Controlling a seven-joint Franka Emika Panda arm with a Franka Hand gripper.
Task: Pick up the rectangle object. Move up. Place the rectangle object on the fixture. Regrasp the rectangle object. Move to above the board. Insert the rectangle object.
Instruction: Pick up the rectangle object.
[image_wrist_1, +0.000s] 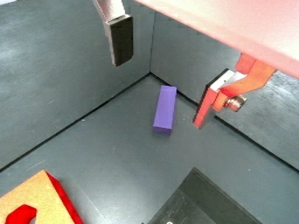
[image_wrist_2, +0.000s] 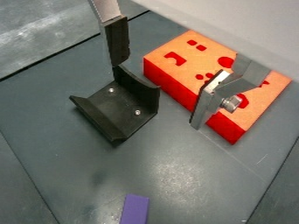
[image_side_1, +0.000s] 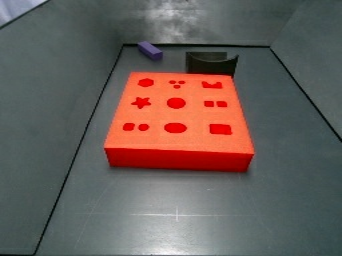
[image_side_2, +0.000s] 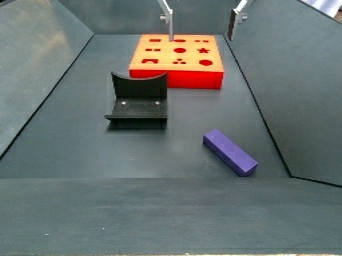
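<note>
Small matte purple rectangle object (image_side_2: 229, 151) is lying loose on the floor at 4 o'clock of the black fixture (image_side_2: 138, 100), gripper (image_side_2: 201, 18) hanging wide open, empty, over the floor beside the red-orange board (image_side_2: 178, 56): a skewed approach would risk knocking it away.

Hand (image_wrist_1: 163, 66) spread wide, empty, above floor near purple rectangle object (image_wrist_1: 165, 108) flat on floor; board (image_wrist_1: 38, 202) corner visible

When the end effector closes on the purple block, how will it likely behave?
The purple block looks stiff and solid, so probably won't deform. Lying flat on the floor with square edges, it shouldn't roll. Its matte faces likely grip well. The end effector hangs open above the floor beside the board.
</note>
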